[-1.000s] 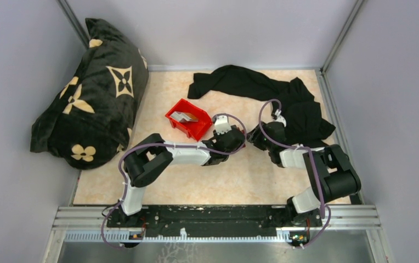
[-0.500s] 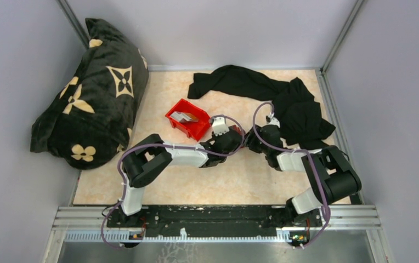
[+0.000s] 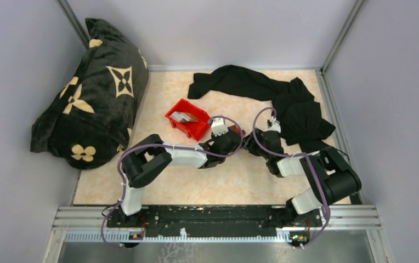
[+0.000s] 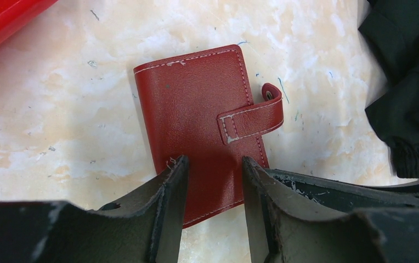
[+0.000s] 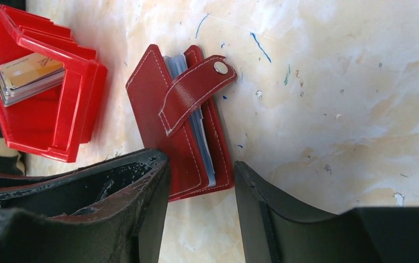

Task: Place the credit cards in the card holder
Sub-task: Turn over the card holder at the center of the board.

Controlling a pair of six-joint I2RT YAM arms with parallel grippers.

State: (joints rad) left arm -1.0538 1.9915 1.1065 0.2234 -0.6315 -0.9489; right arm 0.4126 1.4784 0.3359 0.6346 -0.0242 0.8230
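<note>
A dark red card holder point(image 4: 196, 115) is seen lying flat on the pale marbled desk point(image 3: 240, 181), between the 2 arms, with its cover folded shut. Its strap point(image 5: 188, 90) is laid loosely across the cover and the snap point(image 5: 220, 67) is not fastened. Pale grey-blue inner pockets are glimpsed along 1 open edge; whether any card sits in them cannot be told.

The credit cards point(image 5: 29, 76) are seen as a small stack inside a red bin point(image 5: 81, 93), just beside the holder. No card is held, so the task is judged to be at an early stage: the holder has yet to be spread open, and every visible card has yet to be moved across.

The left pincer point(image 4: 213, 163) is released, its 2 fingers apart and poised over the near end of the cover; contact cannot be confirmed. The right pincer point(image 5: 200, 163) is also released, its fingers set to either side of the holder's same near end, with nothing clamped.

Room is tight. From above, the 2 pincers are shown almost meeting over the holder. The bin wall lies close on 1 side and a crumpled black garment point(image 3: 251, 82) close on the other. Bare desk is left open toward the arm bases, which is judged the freest direction for drawing the holder clear.
</note>
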